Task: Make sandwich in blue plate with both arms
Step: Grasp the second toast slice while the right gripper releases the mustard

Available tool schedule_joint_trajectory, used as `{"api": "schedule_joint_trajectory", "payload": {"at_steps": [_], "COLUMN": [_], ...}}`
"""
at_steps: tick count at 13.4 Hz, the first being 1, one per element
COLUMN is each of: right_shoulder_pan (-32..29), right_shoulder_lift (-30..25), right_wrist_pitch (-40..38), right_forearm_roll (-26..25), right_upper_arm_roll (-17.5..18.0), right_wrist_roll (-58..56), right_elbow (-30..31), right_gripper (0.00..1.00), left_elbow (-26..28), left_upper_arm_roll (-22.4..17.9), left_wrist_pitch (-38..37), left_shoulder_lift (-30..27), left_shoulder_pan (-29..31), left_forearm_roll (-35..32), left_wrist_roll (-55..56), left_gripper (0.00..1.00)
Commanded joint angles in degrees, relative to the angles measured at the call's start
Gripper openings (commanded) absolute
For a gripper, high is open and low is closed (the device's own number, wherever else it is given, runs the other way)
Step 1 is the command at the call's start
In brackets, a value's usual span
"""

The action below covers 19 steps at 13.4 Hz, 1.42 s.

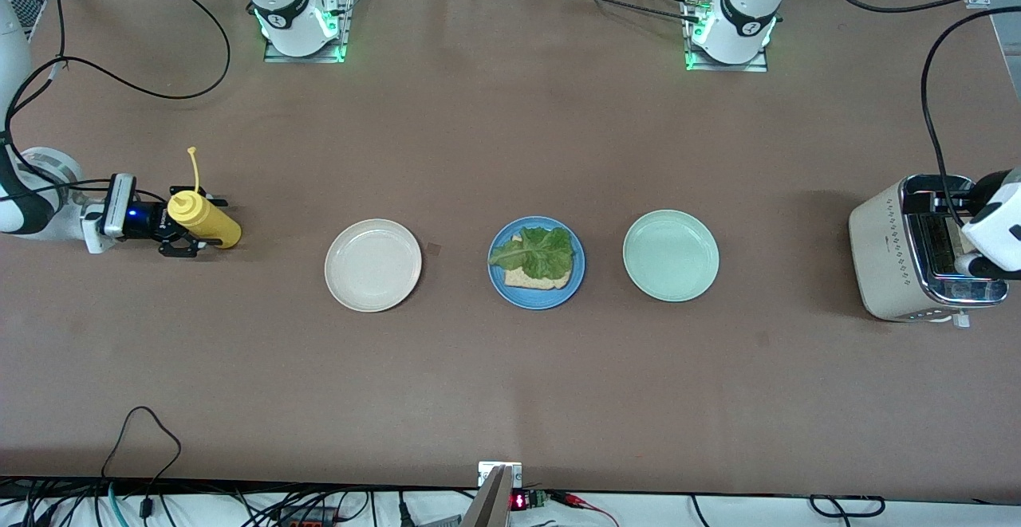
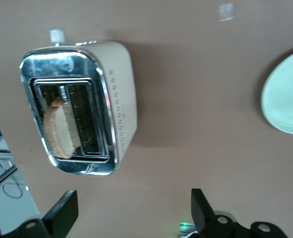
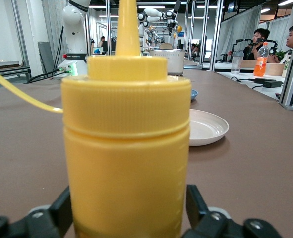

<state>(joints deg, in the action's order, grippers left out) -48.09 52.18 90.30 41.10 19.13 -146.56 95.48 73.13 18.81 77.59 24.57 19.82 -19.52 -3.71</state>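
Green lettuce (image 1: 536,251) on one toast slice (image 1: 539,277) fills your blue plate (image 1: 499,279), mid-table between the cream plate (image 1: 372,265) and mint plate (image 1: 671,255), well apart from both grippers. Your right gripper (image 1: 188,230) is opening around the yellow squeeze bottle (image 1: 203,219). Your left gripper (image 2: 134,210) hangs spread wide over the toaster (image 1: 885,252), bread (image 2: 58,130) inside.

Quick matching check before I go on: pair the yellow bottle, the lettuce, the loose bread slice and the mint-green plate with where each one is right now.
Things:
1. yellow bottle
2. lettuce
3. loose bread slice
4. mint-green plate

Places:
A. in the toaster slot
B. between the blue plate and the toaster
C. between the right gripper fingers
D. on the bread in the blue plate

Pairs: 1-C, 2-D, 3-A, 4-B
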Motion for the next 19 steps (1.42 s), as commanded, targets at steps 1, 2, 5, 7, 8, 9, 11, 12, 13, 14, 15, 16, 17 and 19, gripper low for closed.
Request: {"api": "schedule_joint_trajectory", "payload": {"at_steps": [1, 2, 5, 7, 8, 9, 11, 12, 13, 14, 15, 16, 17, 19], "right_shoulder_pan": [-0.77, -0.77, -1.21, -1.21, -1.21, -1.21, -1.21, -1.13, -1.13, -0.95, -0.78, -0.43, 0.27, 3.17], "right_shoulder_lift": [0.29, 0.29, -0.06, -1.11, -2.24, -4.00, -7.77, -9.97, -12.34, -14.54, -15.87, -17.53, -19.64, -24.47], "right_wrist_pitch": [-1.35, -1.35, -2.23, -3.37, -3.89, -4.33, -6.00, -6.88, -7.41, -8.02, -8.55, -8.82, -8.82, -8.82], "right_forearm_roll": [0.82, 0.82, 0.12, -1.63, -2.51, -3.30, -5.23, -5.94, -6.03, -6.03, -5.95, -5.95, -6.03, -7.26], "right_upper_arm_roll": [-0.23, -0.84, -2.86, -2.87, -2.87, -2.96, -2.96, -3.04, -3.13, -3.66, -3.75, -3.75, -3.75, -3.75], "right_wrist_roll": [0.22, 0.13, -0.04, 0.74, 1.44, 2.84, 7.93, 10.91, 13.47, 15.49, 17.34, 20.06, 23.39, 29.89], "right_elbow": [-1.34, -1.95, -5.55, -9.67, -11.00, -11.97, -13.56, -14.08, -14.26, -14.35, -14.61, -14.70, -14.70, -14.70], "right_gripper": [1.00, 1.00, 1.00, 1.00, 1.00, 1.00, 1.00, 1.00, 1.00, 1.00, 1.00, 1.00, 1.00, 1.00], "left_elbow": [4.01, 5.95, 12.80, 18.08, 19.23, 19.59, 21.87, 22.31, 22.67, 23.02, 24.15, 24.34, 24.78, 24.52], "left_upper_arm_roll": [0.52, 0.52, 1.13, 1.31, 1.31, 1.31, 1.40, 1.40, 1.75, 1.84, 1.84, 1.93, 2.02, 2.28], "left_wrist_pitch": [4.99, 8.16, 16.95, 23.45, 25.57, 26.63, 28.48, 28.66, 28.67, 28.49, 28.49, 28.58, 28.58, 29.63], "left_shoulder_lift": [-0.04, -0.22, -1.27, -2.94, -3.04, -2.86, -2.95, -3.04, -3.04, -3.04, -3.04, -3.04, -3.04, -3.04], "left_shoulder_pan": [3.03, 4.08, 10.40, 13.83, 14.63, 15.59, 17.44, 18.06, 18.33, 18.85, 19.47, 20.34, 20.70, 20.61], "left_forearm_roll": [-4.01, -6.03, -6.58, -6.32, -6.23, -6.06, -5.79, -5.70, -5.70, -5.62, -4.66, -3.17, -2.72, -2.63], "left_wrist_roll": [-0.16, -0.16, -3.22, -6.30, -8.14, -9.38, -10.27, -10.35, -10.36, -10.96, -11.49, -11.67, -11.76, -11.67], "left_gripper": [1.00, 1.00, 1.00, 0.95, 0.93, 0.92, 0.79, 0.68, 0.64, 0.58, 0.56, 0.53, 0.44, 0.19]}}
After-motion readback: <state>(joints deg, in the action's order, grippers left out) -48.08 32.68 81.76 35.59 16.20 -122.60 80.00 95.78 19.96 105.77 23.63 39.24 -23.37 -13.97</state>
